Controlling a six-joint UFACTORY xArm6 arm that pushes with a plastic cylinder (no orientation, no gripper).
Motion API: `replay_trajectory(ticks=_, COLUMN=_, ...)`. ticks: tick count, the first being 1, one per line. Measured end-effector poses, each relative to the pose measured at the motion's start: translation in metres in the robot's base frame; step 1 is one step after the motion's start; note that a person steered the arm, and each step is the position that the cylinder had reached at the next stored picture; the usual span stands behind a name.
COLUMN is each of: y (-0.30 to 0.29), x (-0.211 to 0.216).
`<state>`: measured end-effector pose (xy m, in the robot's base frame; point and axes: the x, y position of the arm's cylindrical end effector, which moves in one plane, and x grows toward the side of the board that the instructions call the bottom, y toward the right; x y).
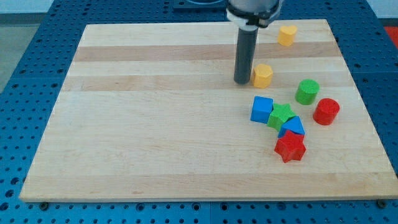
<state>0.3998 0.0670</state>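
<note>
Your tip (242, 81) sits just left of the yellow hexagonal block (263, 75), maybe touching; there is no hand to open or close; block looks light, rigid, slides if pushed on its flat side

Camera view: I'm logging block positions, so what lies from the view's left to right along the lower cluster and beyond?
Blue cube → green star → red star → green cylinder → red cylinder. My tip sits left of all these.
</note>
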Motion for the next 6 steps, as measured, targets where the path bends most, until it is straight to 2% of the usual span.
replay_trajectory(ticks=2, y=0.089, x=-0.052)
replay_trajectory(ticks=4, y=0.107, x=-0.035)
replay_trajectory(ticks=5, y=0.165, x=-0.04)
replay_trajectory(ticks=6, y=0.155, x=-0.064)
